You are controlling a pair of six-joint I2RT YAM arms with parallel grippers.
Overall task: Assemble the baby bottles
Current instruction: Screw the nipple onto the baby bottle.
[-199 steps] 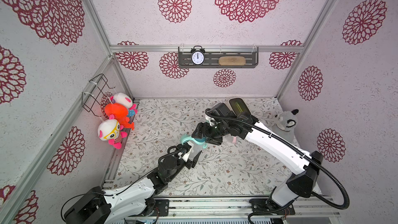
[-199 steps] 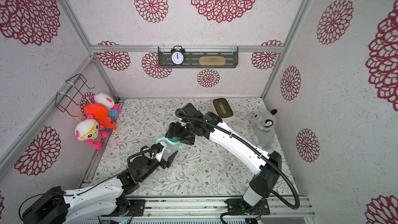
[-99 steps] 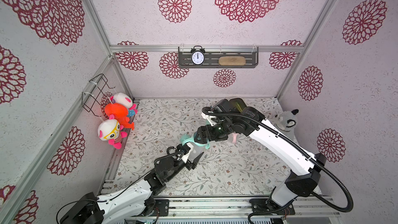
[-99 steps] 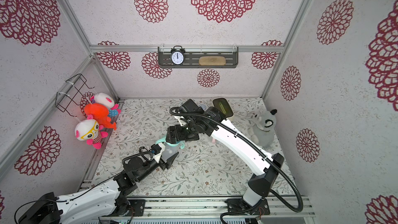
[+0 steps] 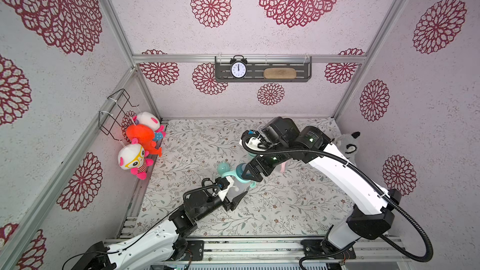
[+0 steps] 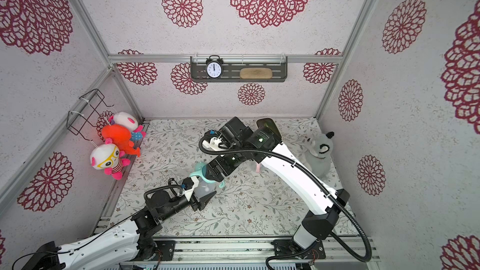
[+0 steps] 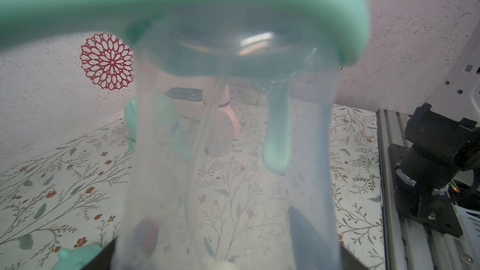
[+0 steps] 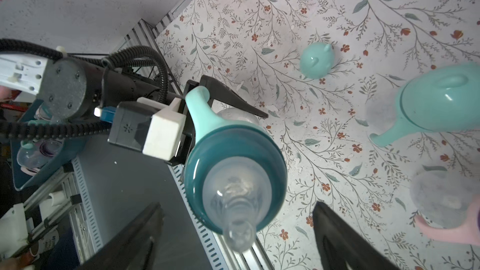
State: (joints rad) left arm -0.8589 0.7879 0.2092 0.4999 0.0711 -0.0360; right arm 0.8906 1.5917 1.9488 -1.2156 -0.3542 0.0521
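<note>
My left fingers (image 5: 233, 194) were clamped on a clear mint-handled bottle (image 5: 240, 184), lifted above the counter (image 5: 285, 203). Its teal collar (image 8: 235, 157) and nipple were on, with no cap. My right fingers (image 5: 250, 173) stood apart on either side of that collar, gripping nothing. Just beyond lay a loose mint cap (image 8: 317, 59), probably the piece owed here. Farther off, a second mint bottle (image 8: 441, 105) stood capped, seemingly finished. I could not make out the state of the pink bottle (image 8: 441, 198) beside it. Bare counter lay open ahead, the front rail (image 5: 259, 249) ran close, and walls (image 5: 259, 35) closed three sides.
</note>
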